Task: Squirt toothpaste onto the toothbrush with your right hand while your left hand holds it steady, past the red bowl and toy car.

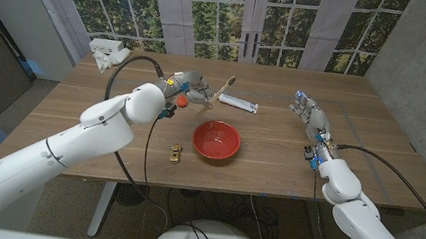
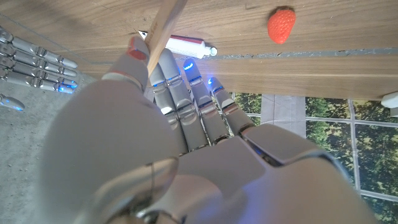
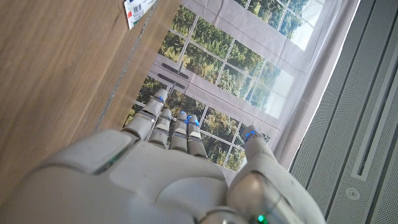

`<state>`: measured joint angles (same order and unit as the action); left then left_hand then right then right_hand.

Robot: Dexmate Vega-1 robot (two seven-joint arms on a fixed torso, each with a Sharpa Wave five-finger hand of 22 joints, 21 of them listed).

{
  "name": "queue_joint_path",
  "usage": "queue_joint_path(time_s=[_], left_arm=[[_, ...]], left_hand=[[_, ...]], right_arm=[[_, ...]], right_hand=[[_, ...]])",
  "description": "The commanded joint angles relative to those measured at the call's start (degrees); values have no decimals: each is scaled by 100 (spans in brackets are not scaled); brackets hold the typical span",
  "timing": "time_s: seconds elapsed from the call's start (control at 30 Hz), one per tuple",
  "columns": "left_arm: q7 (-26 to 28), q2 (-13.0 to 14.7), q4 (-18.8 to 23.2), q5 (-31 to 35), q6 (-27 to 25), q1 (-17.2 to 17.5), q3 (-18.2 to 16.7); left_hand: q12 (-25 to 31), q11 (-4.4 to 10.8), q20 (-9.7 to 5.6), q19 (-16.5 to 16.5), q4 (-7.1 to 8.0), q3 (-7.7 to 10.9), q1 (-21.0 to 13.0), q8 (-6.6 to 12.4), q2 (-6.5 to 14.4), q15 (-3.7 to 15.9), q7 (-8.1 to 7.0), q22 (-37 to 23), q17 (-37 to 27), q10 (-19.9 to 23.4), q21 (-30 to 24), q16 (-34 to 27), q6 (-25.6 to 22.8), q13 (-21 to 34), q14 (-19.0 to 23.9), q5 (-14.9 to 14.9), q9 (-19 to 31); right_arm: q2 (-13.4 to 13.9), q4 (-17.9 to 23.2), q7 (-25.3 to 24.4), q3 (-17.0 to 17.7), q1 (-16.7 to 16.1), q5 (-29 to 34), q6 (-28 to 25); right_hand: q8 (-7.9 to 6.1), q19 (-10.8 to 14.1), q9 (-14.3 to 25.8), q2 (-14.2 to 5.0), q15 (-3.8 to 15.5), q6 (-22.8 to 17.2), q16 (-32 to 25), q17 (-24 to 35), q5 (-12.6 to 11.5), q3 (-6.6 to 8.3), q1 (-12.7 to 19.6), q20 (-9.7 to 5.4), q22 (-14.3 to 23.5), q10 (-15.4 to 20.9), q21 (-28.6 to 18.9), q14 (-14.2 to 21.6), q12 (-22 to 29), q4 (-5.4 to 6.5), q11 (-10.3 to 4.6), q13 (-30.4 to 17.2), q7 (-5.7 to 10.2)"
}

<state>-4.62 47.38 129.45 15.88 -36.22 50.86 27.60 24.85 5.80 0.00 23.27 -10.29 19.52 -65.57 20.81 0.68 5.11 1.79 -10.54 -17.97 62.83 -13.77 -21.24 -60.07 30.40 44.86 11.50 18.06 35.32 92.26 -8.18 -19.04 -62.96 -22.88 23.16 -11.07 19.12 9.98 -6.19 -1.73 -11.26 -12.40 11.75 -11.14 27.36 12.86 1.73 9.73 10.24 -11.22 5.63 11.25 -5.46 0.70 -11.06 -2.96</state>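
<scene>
Toothbrush (image 1: pixel 222 92), light and stiff, stands pinched in left hand (image 1: pixel 188 84); right hand (image 1: pixel 310 113) spread, empty, three o'clock of soft toothpaste tube (image 1: pixel 237 103), best squeezed mid-body.

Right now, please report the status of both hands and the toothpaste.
Left hand holds toothbrush up. Right hand open, empty. Toothpaste tube lies untouched on table. Red bowl nearer, not blocking.
</scene>
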Motion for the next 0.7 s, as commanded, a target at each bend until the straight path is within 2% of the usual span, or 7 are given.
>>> queue_joint_path(time_s=[0.03, 0.33, 0.7], left_arm=[[271, 303, 176, -987, -402, -53, -268], [422, 525, 127, -1709, -492, -68, -489], [353, 829, -133, -2616, -465, -224, -671]], left_hand=[[31, 379, -2, 75, 9, 2, -605, -26, 561, 872, 28, -19, -25, 427, -26, -33, 43, 184, 65, 51, 16], [36, 380, 10, 77, 14, -15, -626, -39, 561, 872, 27, -20, -32, 404, -21, -28, 60, 223, 69, 58, 38], [22, 366, 18, 96, 21, -35, -648, -57, 572, 872, 35, -23, -36, 388, -22, -14, 75, 231, 67, 64, 61]], right_arm=[[185, 119, 50, -135, 228, 241, -309], [252, 142, 160, -307, 487, 421, -528], [330, 185, 252, -549, 813, 767, -804]], right_hand=[[-43, -9, 33, 46, 19, -54, 21, 16, 26, 16, 84, 8, 15, 51, 19, 7, 21, -59, 23, -12, 0], [-36, -9, 34, 42, 24, -58, 21, 17, 30, 31, 140, 1, 15, 58, 17, 1, 20, -121, 22, -12, 2], [-30, -11, 35, 37, 26, -64, 18, 20, 34, 38, 182, 0, 16, 57, 16, 0, 16, -170, 21, -13, 2]])
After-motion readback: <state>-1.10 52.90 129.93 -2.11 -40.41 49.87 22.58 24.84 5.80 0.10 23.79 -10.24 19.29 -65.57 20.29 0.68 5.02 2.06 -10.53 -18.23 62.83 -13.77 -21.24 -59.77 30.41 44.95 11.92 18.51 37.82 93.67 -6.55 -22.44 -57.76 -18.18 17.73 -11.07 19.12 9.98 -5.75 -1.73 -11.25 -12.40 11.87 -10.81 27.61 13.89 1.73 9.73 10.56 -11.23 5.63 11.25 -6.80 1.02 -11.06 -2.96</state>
